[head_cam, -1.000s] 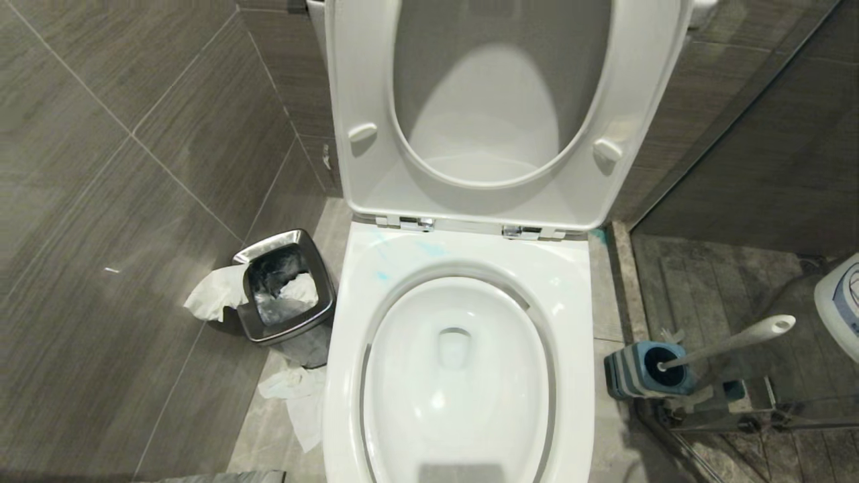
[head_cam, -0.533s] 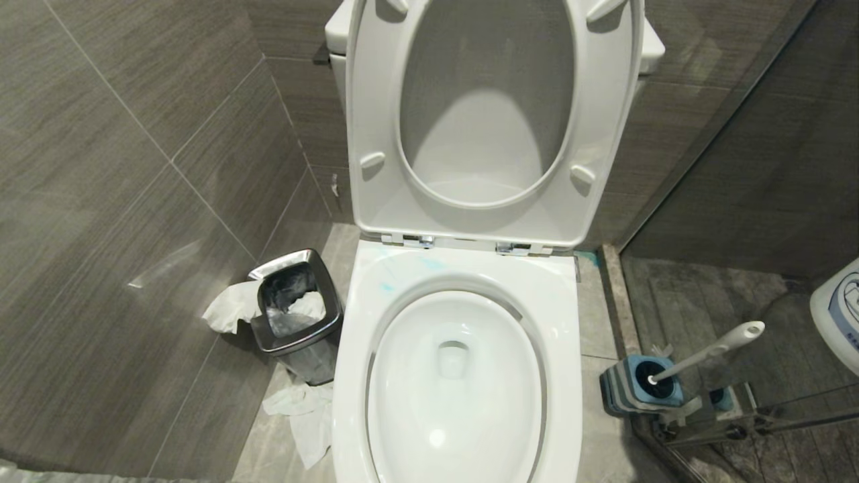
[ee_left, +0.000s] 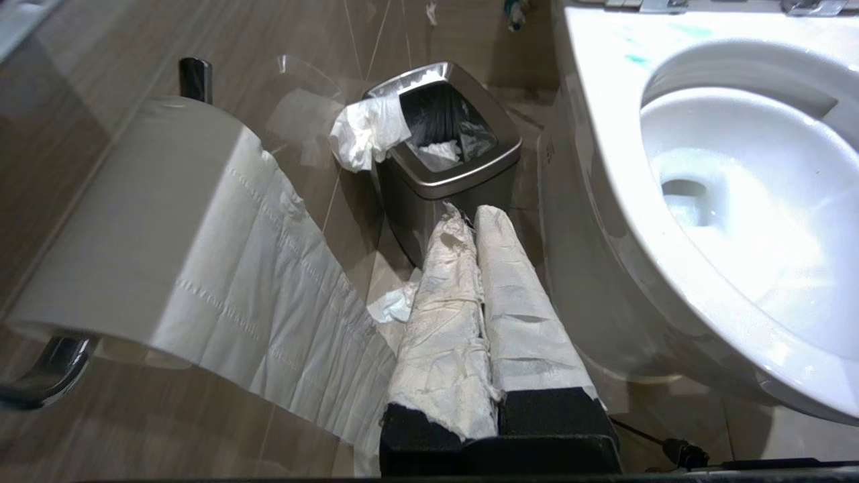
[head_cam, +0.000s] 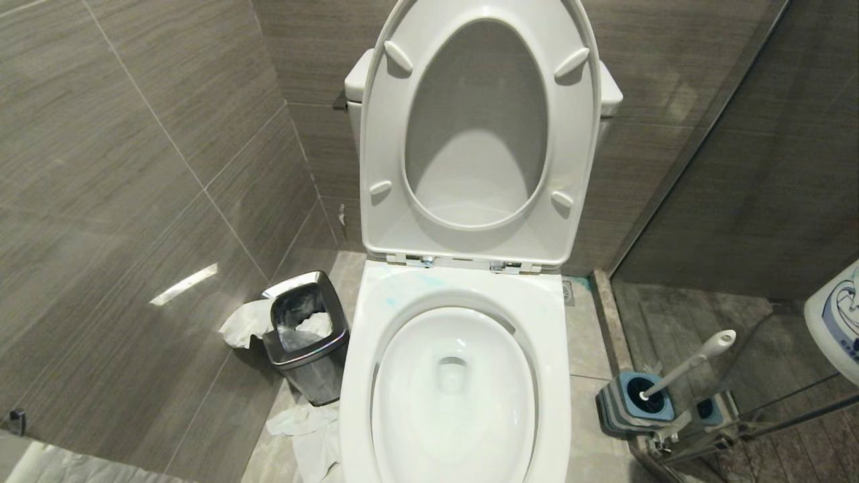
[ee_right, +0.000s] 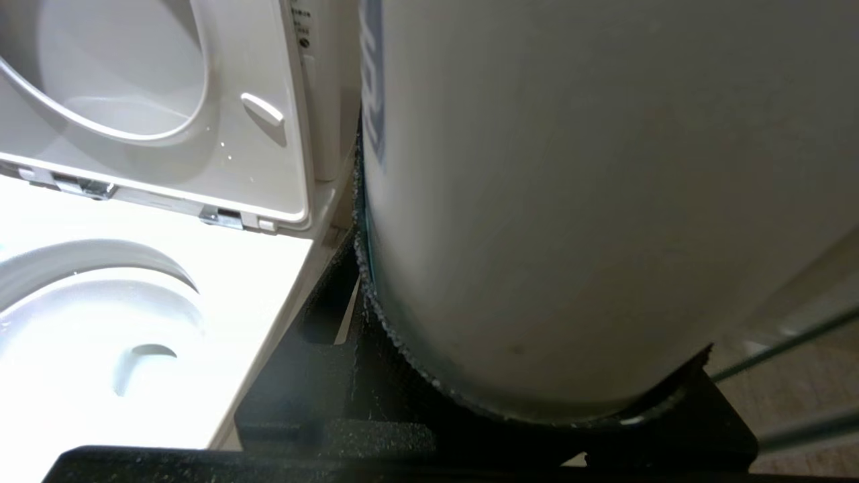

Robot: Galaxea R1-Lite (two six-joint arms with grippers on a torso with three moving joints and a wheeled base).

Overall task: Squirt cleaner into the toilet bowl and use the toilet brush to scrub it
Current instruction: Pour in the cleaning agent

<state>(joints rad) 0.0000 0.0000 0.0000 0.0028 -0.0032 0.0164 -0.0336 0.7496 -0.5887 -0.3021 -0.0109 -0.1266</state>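
The white toilet bowl (head_cam: 453, 396) stands open, its seat and lid (head_cam: 376, 134) raised against the tank. Thin blue cleaner smears (head_cam: 392, 295) mark the rim behind the bowl. To the right, on the floor, the toilet brush (head_cam: 688, 365) leans in its blue-and-grey holder (head_cam: 627, 406). My right gripper (ee_right: 530, 282) is shut on a fat white cleaner bottle (ee_right: 570, 168) with blue print, to the right of the toilet; the bottle (head_cam: 835, 322) shows at the head view's right edge. My left gripper (ee_left: 473, 213), its fingers wrapped in white paper, is shut and empty, low beside the bowl (ee_left: 738, 168).
A small steel waste bin (head_cam: 305, 335) with paper hanging out stands left of the toilet, crumpled tissue (head_cam: 309, 429) on the floor by it. A toilet paper roll (ee_left: 134, 221) hangs on the left wall. A glass partition (head_cam: 738, 201) closes off the right side behind the brush.
The head camera has lifted: the whole scene has slid down and shrunk, and more of the tank has come into view. The brush, bin and both grippers have kept still.
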